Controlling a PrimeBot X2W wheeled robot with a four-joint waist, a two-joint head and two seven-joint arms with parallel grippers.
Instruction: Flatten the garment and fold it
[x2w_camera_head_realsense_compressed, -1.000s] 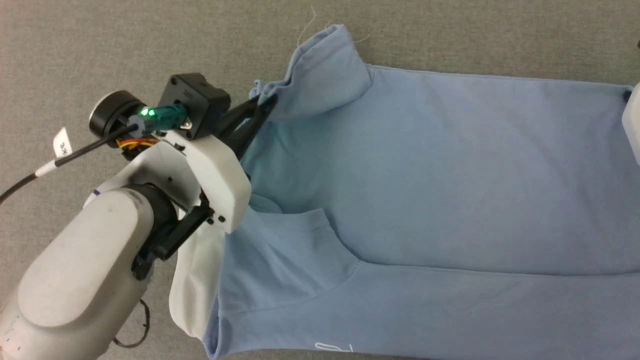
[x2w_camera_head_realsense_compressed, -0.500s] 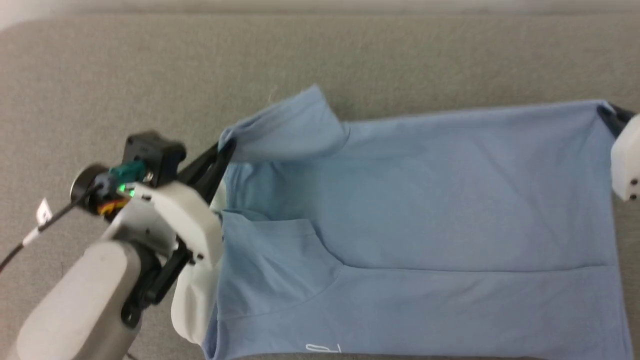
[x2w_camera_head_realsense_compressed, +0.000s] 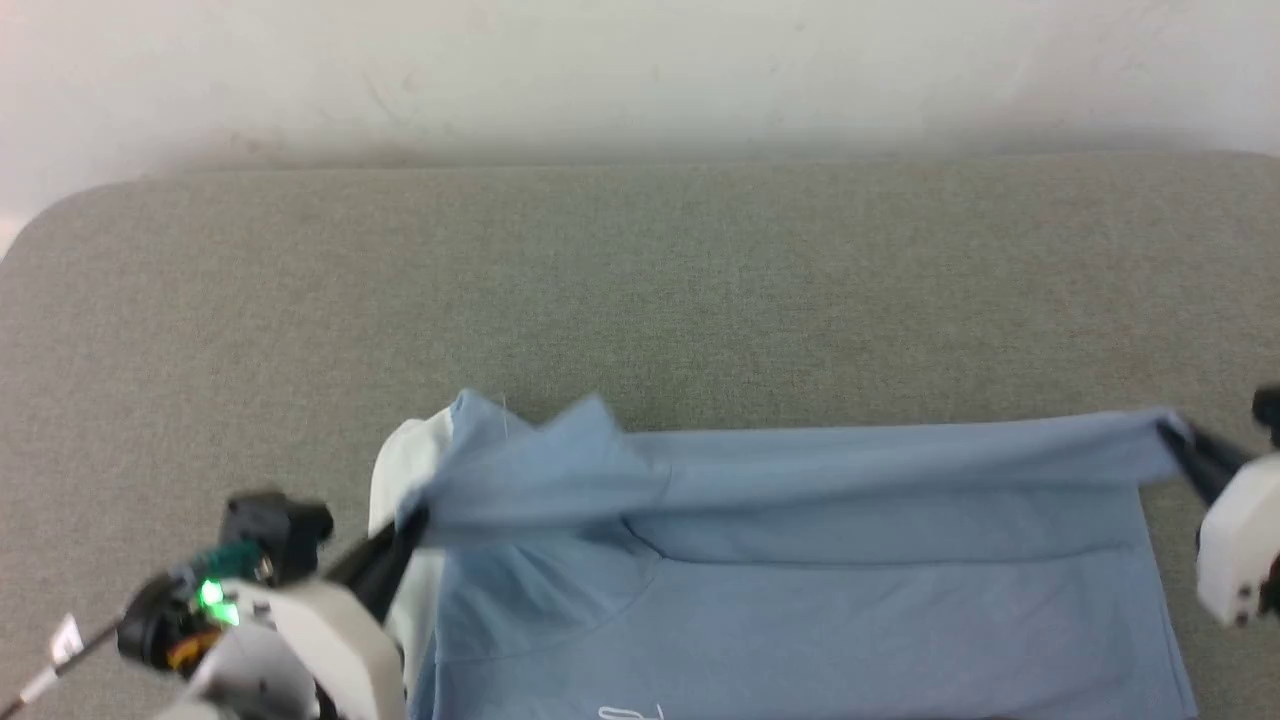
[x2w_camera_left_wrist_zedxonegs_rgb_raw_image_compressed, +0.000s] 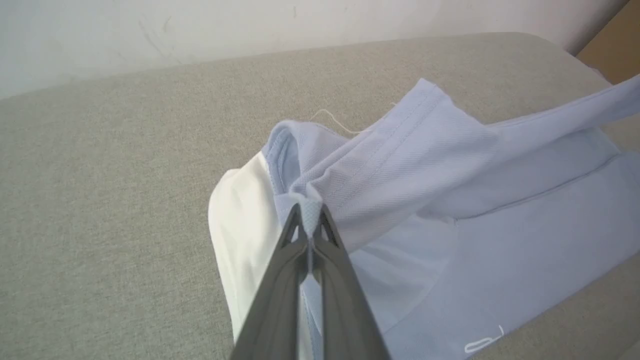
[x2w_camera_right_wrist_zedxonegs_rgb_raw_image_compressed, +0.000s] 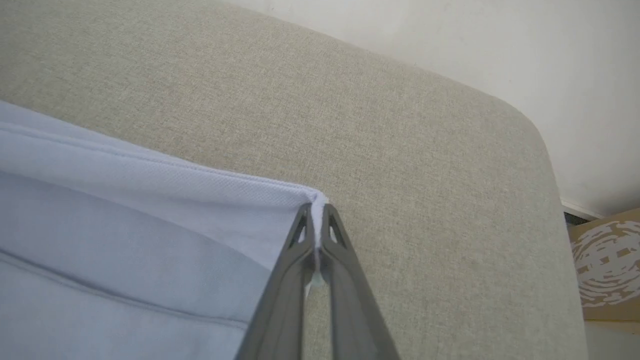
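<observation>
Left wrist view: the left pincer (x2w_camera_left_wrist_zedxonegs_rgb_raw_image_compressed: 310, 212) is clamped together on a bunched fold of the garment (x2w_camera_left_wrist_zedxonegs_rgb_raw_image_compressed: 450, 165), with a tuft of light blue knit showing between the two dark fingertips. The grip point is at the shoulder area, just beside the white collar (x2w_camera_left_wrist_zedxonegs_rgb_raw_image_compressed: 240, 235), which lies at the garment's left end against the counter (x2w_camera_left_wrist_zedxonegs_rgb_raw_image_compressed: 100, 200). A loose pale thread (x2w_camera_left_wrist_zedxonegs_rgb_raw_image_compressed: 332, 120) trails from the sleeve edge beyond the grip. Right wrist view: the right pincer (x2w_camera_right_wrist_zedxonegs_rgb_raw_image_compressed: 315, 210) is clamped together on a corner of the garment's opposite end, with fabric pinched between the tips. Head view: the two pincers hold one long edge of the garment raised off the counter and stretched taut between them from left to right. The raised layer drapes over the lower layer, which lies flat on the grey fabric-covered counter, toward its near side. A small white embroidered mark (x2w_camera_head_realsense_compressed: 630, 712) sits at the garment's near border. The counter runs back to a white wall (x2w_camera_head_realsense_compressed: 640, 70).
</observation>
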